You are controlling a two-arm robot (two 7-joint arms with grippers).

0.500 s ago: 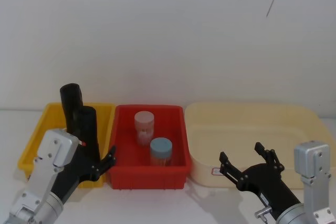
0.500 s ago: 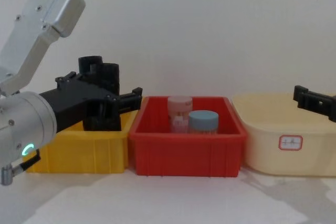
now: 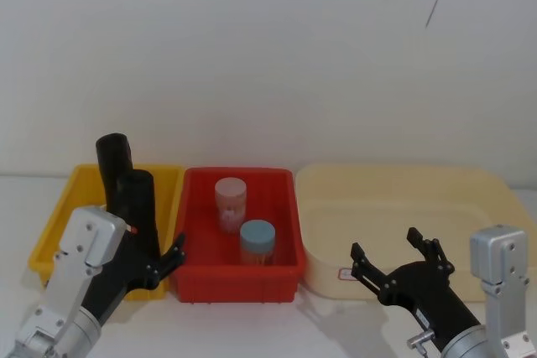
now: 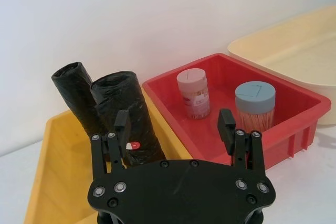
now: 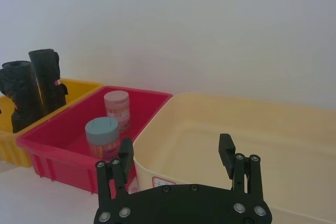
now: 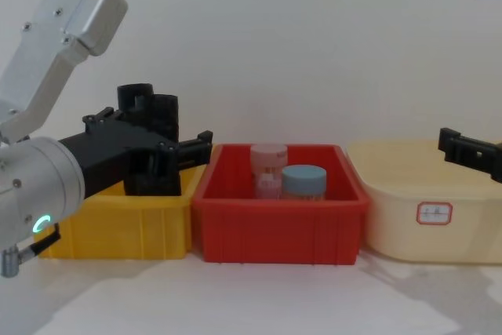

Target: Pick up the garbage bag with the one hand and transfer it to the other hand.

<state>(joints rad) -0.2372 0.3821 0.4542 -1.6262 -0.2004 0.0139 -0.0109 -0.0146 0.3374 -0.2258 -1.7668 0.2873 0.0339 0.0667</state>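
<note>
Two black crinkly garbage bag rolls stand upright in the yellow bin (image 3: 59,207). The front garbage bag (image 3: 138,199) (image 4: 126,108) carries a small red mark, and the other roll (image 3: 113,161) leans behind it. My left gripper (image 3: 155,251) (image 4: 174,123) (image 6: 150,137) is open and close to the front roll, which stands by one finger rather than squarely between the two. Well above the table in front of the cream tub, my right gripper (image 3: 385,244) (image 5: 176,144) (image 6: 463,147) hangs open with nothing in it.
A red bin (image 3: 197,278) in the middle holds a pink-lidded jar (image 3: 231,200) and a blue-lidded jar (image 3: 257,241). A large cream tub (image 3: 470,186) stands to its right, and a white wall rises right behind the bins.
</note>
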